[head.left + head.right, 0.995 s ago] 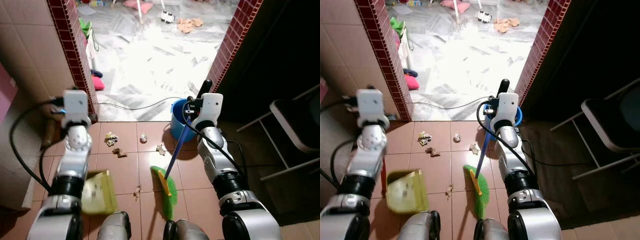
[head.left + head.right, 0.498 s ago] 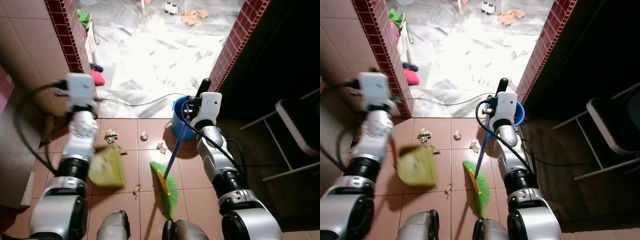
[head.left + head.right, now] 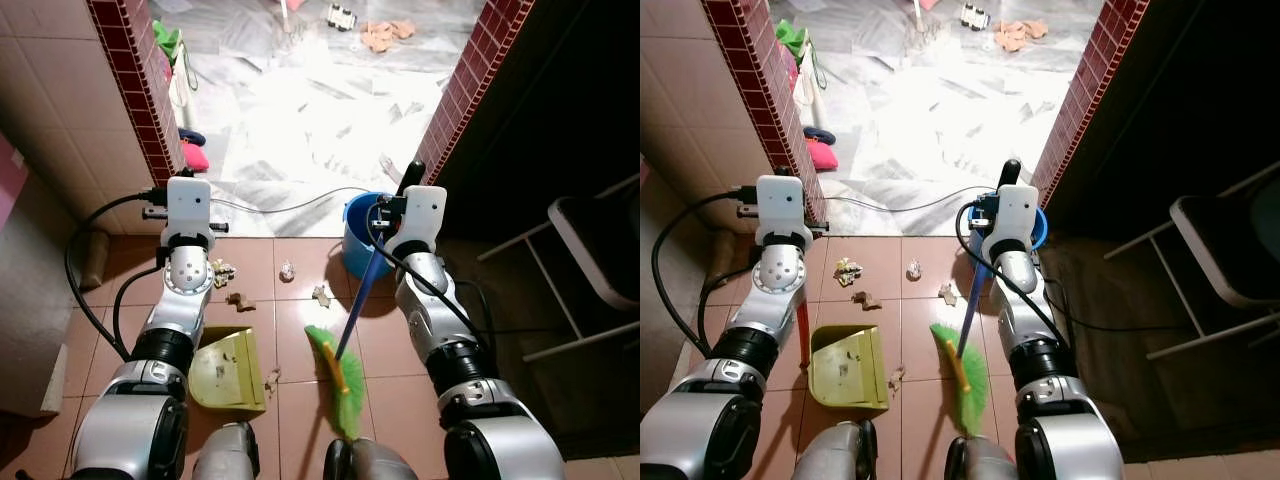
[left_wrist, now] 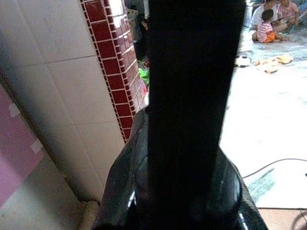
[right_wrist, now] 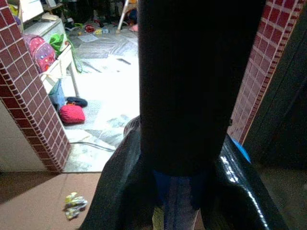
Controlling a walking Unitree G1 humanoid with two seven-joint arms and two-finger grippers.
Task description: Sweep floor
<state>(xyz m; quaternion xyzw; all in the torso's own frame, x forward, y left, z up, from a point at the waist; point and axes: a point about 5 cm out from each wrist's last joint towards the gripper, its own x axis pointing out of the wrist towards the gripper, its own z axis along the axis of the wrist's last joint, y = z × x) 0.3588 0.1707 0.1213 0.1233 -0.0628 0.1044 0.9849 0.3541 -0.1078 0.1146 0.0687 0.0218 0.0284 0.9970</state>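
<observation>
- Right gripper [image 5: 180, 191]: jaws clamped on the blue handle of the broom [image 3: 965, 372], whose green bristles rest on the floor [image 3: 920, 300] below it.
- Left gripper [image 4: 192, 120]: jaws clamped on the red handle of the yellow-green dustpan [image 3: 847, 366], flat on the floor beside the bristles.
- Litter [image 3: 848, 271] lies ahead of the dustpan; a blue bucket [image 3: 355, 240] stands behind the right gripper.

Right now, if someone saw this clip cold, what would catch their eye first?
Probably the green broom with its blue handle, held by the right gripper and slanting down to the terracotta tiles between the robot's arms. Just to its left lies the yellow-green dustpan, flat on the floor below the left gripper. Ahead, scraps of litter dot the tiles before a blue bucket at the sunlit doorway.
</observation>
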